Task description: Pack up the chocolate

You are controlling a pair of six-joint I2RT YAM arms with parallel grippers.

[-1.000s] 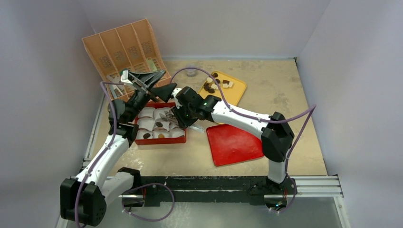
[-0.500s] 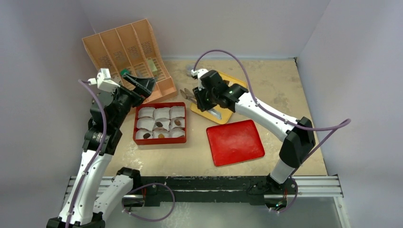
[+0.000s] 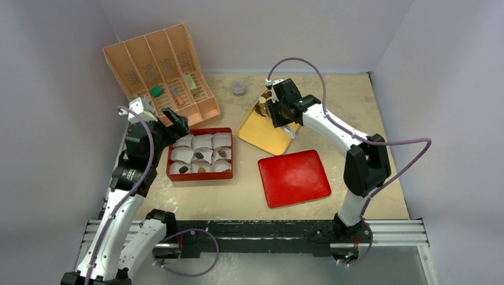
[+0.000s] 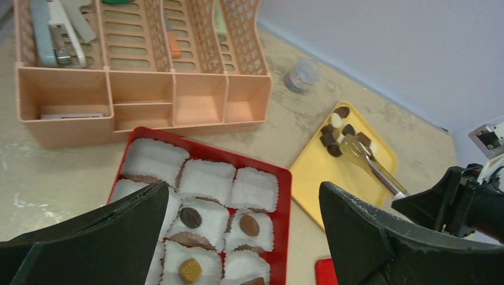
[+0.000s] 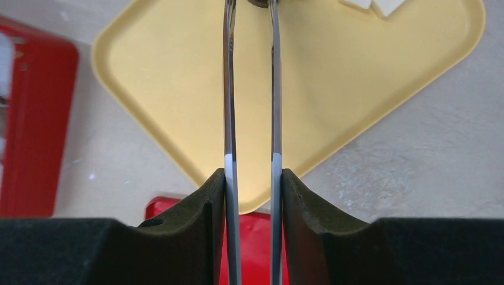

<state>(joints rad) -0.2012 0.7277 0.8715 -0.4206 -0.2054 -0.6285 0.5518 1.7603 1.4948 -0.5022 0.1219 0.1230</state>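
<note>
The right pincer [image 5: 254, 178] is clamped on slim metal tongs [image 5: 229, 89] at the dark chocolate pieces [image 4: 328, 139] on the yellow plastic tray [image 5: 356, 89]; pick-up is judged underway, one piece to be nipped next.

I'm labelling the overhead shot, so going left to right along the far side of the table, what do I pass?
Peach organizer → small jar → chocolate on the yellow tray. The right hand, shut on the tongs, overlaps the chocolate, so I leave it out.
</note>
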